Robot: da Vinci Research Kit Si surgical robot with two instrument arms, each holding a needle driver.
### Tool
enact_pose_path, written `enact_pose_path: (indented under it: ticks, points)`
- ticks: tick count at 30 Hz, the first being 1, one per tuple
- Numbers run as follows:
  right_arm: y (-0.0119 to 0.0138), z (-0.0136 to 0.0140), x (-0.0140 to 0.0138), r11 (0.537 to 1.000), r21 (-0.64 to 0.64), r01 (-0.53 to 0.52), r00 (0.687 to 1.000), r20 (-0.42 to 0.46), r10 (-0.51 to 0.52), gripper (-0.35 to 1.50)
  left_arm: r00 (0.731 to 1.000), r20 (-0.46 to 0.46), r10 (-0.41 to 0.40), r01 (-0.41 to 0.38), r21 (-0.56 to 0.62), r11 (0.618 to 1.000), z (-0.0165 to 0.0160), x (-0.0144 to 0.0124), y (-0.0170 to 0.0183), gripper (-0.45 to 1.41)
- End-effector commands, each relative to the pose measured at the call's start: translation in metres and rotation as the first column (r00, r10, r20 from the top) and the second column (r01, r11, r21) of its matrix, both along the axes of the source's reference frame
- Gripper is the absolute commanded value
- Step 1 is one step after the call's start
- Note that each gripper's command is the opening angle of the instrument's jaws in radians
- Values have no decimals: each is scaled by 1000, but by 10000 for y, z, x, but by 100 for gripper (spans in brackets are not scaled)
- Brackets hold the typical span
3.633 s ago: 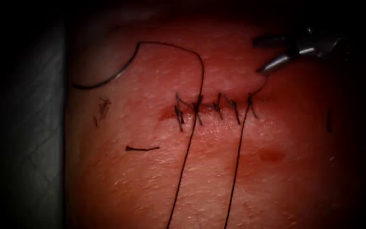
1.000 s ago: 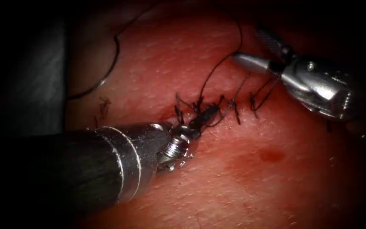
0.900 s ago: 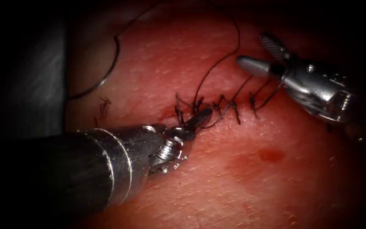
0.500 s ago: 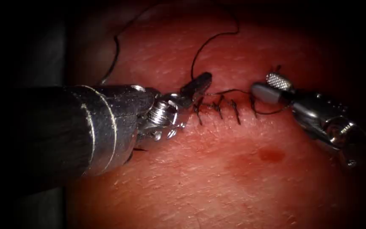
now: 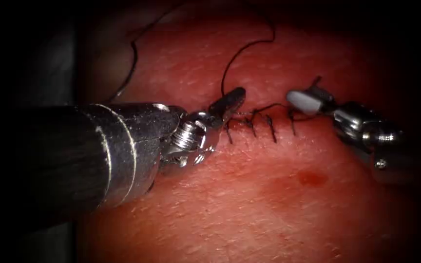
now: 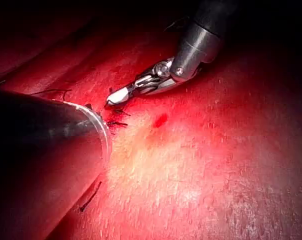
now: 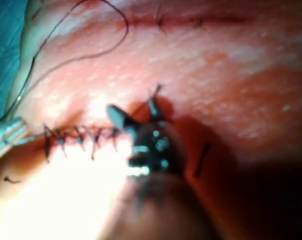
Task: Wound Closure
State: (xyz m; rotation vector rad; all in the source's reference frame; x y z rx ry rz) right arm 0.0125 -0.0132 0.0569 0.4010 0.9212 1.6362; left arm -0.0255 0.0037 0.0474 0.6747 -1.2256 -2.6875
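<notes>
While left pincer [image 5: 236, 95] clamps thread [image 5: 222, 78] | right pincer [image 5: 304, 87] agape | needle [image 5: 131, 68] loose upper-left.

Light in the endoscope view fell from above onto the middle of the tissue [image 5: 249, 195], which was moderately bright there and faded into heavy darkness at every edge and corner. The left tool [image 5: 227, 101] carried hard glints on its metal collar and wrist, while its shaft stayed nearly black; the right tool [image 5: 304, 97] showed one glaring pale jaw. The thread [image 5: 230, 61] read as a thin dark line against the lit surface. In the left wrist view the light pooled on the tissue and the surroundings sank into shadow. In the right wrist view strong glare washed out the tissue beside the stitches [image 7: 78, 137], and the tool cast a deep shadow.
</notes>
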Motion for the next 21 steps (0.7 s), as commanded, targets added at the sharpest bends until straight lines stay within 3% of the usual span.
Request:
enact_pose_path:
  ticks: [1,13,21]
  points:
    - [-8,5,6,1000,17,-10,1000,-11,10,111,1000,1,1,-1,0,1000,6,-6,-1,-45]
    - [-9,17,2,999,32,-33,999,-23,33,115,1000,-1,4,-4,-2,1000,6,-6,-7,-45]
    - [-11,45,9,999,38,7,997,72,-10,113,1000,-2,9,-9,2,1000,7,-6,-8,-45]
